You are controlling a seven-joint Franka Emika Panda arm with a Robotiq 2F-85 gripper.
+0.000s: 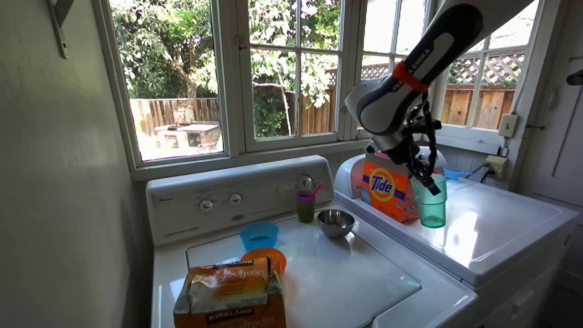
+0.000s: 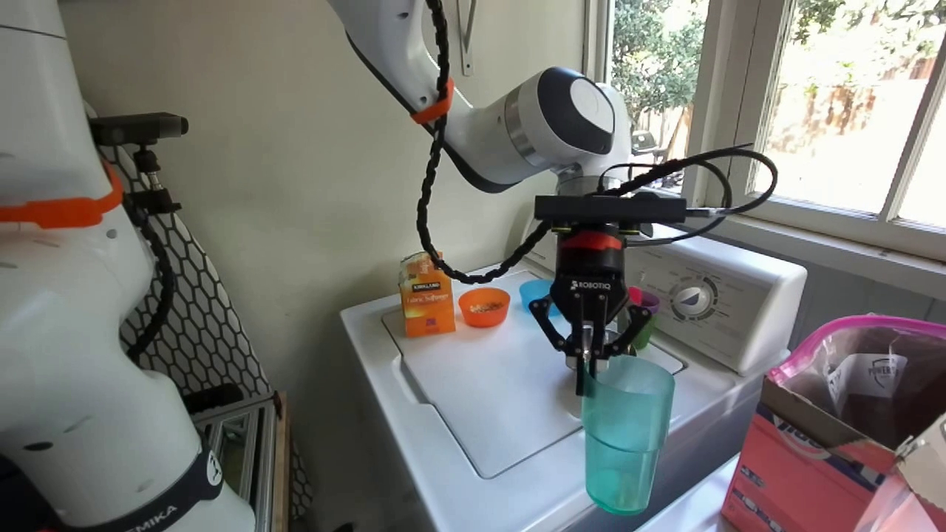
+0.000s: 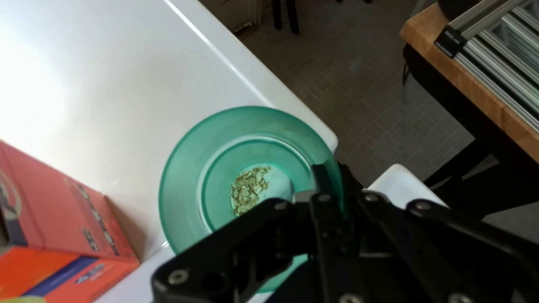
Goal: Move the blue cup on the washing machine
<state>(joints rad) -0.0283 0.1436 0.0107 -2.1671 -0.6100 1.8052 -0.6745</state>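
Observation:
The blue cup, a tall translucent teal tumbler, shows in both exterior views (image 1: 432,210) (image 2: 628,421) and in the wrist view (image 3: 183,189). It is upright, with pale dry flakes at its bottom. My gripper (image 2: 589,380) is shut on its rim, with one finger inside and one outside; the wrist view shows this too (image 3: 334,181). The cup appears to hang near the gap between the two appliances, beside the orange detergent box (image 1: 387,191); its exact height is unclear. The washing machine (image 1: 346,269) with its dial panel stands on the other side (image 2: 473,414).
On the washing machine are a blue dish (image 1: 259,236), an orange bowl (image 2: 484,309), a steel bowl (image 1: 336,223), a green-purple cup (image 1: 305,210) and a fabric softener box (image 1: 230,291). The glossy white appliance (image 1: 492,228) adjoins it. Windows stand behind.

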